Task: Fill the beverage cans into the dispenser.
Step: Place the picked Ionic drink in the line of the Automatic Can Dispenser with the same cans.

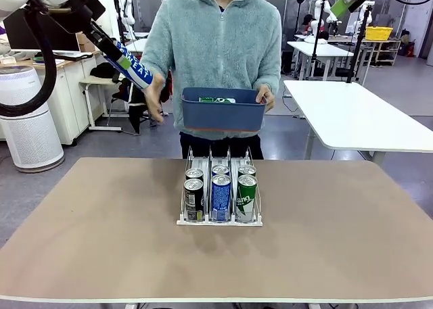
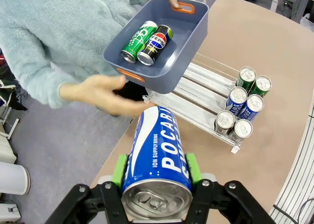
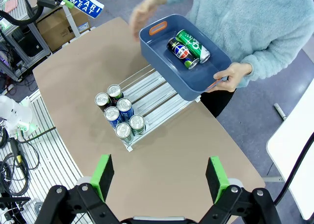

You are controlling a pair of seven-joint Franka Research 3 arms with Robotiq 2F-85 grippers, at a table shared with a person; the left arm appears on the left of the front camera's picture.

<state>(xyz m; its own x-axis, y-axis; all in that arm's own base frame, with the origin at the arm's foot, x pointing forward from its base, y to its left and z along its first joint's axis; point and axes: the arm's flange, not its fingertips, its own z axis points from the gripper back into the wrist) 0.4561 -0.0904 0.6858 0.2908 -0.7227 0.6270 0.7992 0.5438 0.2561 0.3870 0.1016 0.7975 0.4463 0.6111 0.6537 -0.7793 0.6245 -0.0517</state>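
L claw (image 2: 156,169) is clamped on a blue can (image 2: 157,150). Its green pads (image 2: 119,169) press both sides near the silver top, which faces the wrist cam. In the front view the L claw (image 1: 124,60) hangs high in the air off the bench's far-left side. The blue can is tilted there, lower end pointing down twd the person (image 1: 216,38). The person's free hand (image 1: 155,98) is blurred just beside that lower end; touching or not, can't tell.

R claw (image 3: 160,172) has jaws spread wide w/ nothing btwn them, up high on the right, well apart from everything.

The dispenser (image 1: 220,222) sits mid-bench. Six cans (image 1: 221,197) stand against its front lip in two rows of three: dark, blue, green across. The rear parts of all three lanes are bare.

A blue bin (image 1: 222,114) is held up by the person's other hand (image 1: 266,96), in the air over the far bench edge near the dispenser's far end. A green can (image 2: 139,41) and a Pepsi can (image 2: 155,44) lie side by side in it.

The bench (image 1: 101,241) is bare all round the dispenser, w/ wide room to the left, right and front.
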